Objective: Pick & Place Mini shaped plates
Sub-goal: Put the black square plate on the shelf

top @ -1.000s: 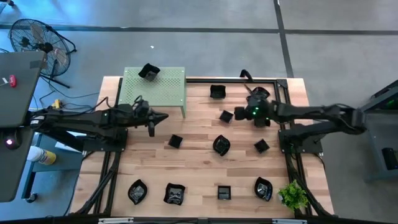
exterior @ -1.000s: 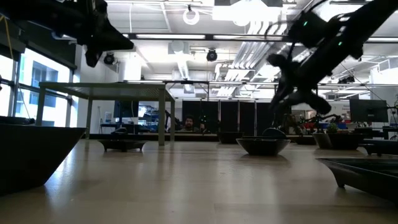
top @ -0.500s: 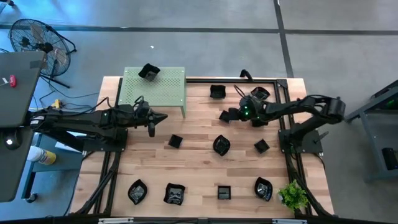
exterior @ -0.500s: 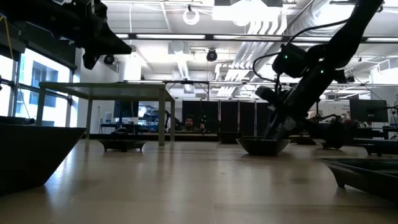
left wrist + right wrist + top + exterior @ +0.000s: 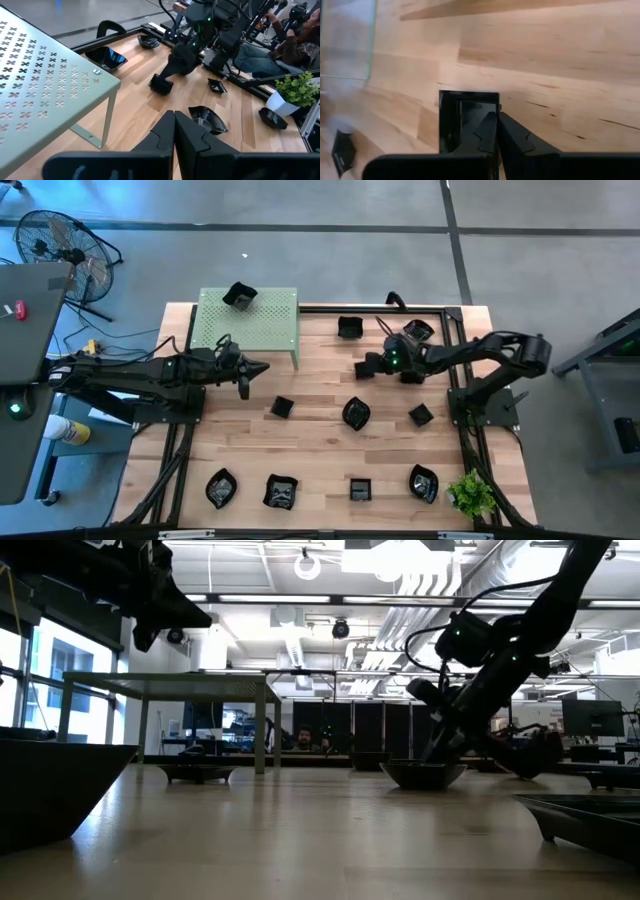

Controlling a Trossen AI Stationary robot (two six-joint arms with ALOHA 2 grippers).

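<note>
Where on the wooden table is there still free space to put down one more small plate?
Bare wood lies between the square plate and the front row of plates, and under the left arm beside the green shelf. It is crowded at the right, around the right gripper and the leaf-shaped plate.

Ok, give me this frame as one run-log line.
right gripper: shut on the rim of square mini plate, on table | left gripper: shut, empty, beside green perforated stand | one plate on stand

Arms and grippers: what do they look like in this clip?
Both arms are dark, jointed, with black cables looped along them. The right gripper shows green indicator lights near its wrist. The left gripper has two matte black, angular fingers with notched inner edges.
</note>
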